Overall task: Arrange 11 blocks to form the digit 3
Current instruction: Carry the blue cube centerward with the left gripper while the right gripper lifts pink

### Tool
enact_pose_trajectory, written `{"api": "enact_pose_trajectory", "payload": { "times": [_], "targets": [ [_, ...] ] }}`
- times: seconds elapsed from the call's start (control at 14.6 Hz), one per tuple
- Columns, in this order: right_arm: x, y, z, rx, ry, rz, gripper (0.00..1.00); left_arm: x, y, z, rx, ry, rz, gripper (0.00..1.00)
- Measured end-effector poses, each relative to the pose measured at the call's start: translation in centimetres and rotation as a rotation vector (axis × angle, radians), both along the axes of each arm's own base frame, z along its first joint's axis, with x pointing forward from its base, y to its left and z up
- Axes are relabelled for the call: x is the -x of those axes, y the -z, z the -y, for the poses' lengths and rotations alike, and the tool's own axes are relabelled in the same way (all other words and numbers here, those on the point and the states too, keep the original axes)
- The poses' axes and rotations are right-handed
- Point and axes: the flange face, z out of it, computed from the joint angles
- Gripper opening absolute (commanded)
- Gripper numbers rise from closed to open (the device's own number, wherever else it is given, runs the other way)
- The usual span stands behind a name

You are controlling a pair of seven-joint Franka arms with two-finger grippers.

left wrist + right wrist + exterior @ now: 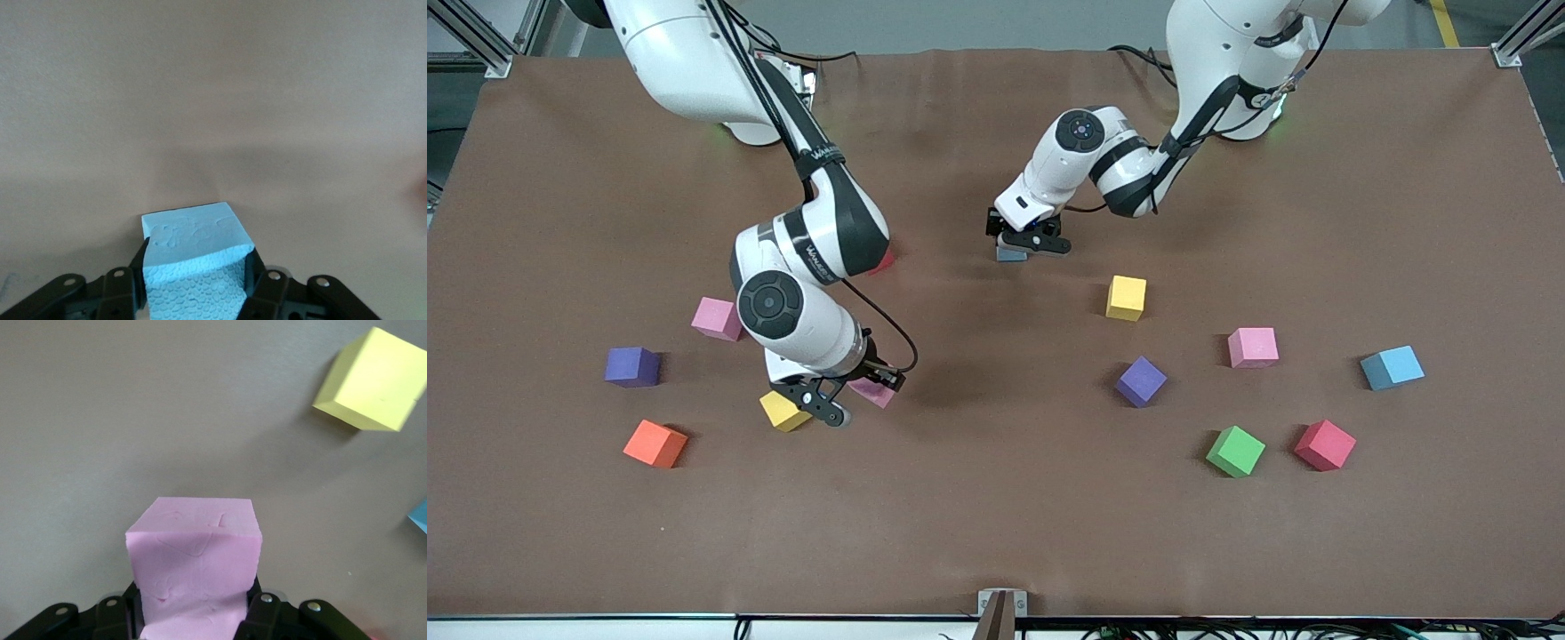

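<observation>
The left gripper (1021, 248) is clamping its fingers (257, 277) tight on a light blue block (193, 257), holding it just above bare brown worktop (996, 498) in the middle, toward the robots' bases. The right gripper (852, 397) is squeezing its fingers (250, 613) on a pink block (193, 567), which is riding above the worktop toward the right arm's end, just beside a yellow block (783, 412) lying on the surface.

Around that yellow one, an orange block (655, 444) is sitting nearer the front camera and closer to the table's end, a purple block (632, 366) is sitting a little farther from the camera than the orange, and a second pink block (717, 318) is showing beside the right arm's wrist. A red block (885, 260) is peeking out from under that arm's forearm.

Toward the left arm's end, another yellow block (1126, 298) is sitting near the left gripper, a second purple block (1141, 381) nearer the camera than it, then a third pink block (1253, 348) and a second blue block (1392, 367) closest to the table's end. A green block (1236, 451) and a second red block (1325, 444) are lying side by side, nearest the camera of that group.
</observation>
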Motion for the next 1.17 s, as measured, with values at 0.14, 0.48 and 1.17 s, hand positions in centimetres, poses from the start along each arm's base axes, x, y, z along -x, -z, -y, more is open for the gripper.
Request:
{"api": "enact_pose_trajectory", "payload": {
  "times": [0.14,0.48,1.17],
  "targets": [
    [-0.2,-1.6,1.2,0.008,0.067,-0.001,0.0,0.2,0.1,0.1,0.001,0.004,-0.003,0.31],
    [1.7,-7.0,2.8,0.049,0.274,-0.104,0.0,0.3,0.2,0.1,0.0,0.004,-0.005,0.43],
    [5.6,-6.2,0.7,0.092,0.687,-0.184,0.0,-0.5,-0.5,0.7,0.018,0.017,0.013,1.0]
  ]
}}
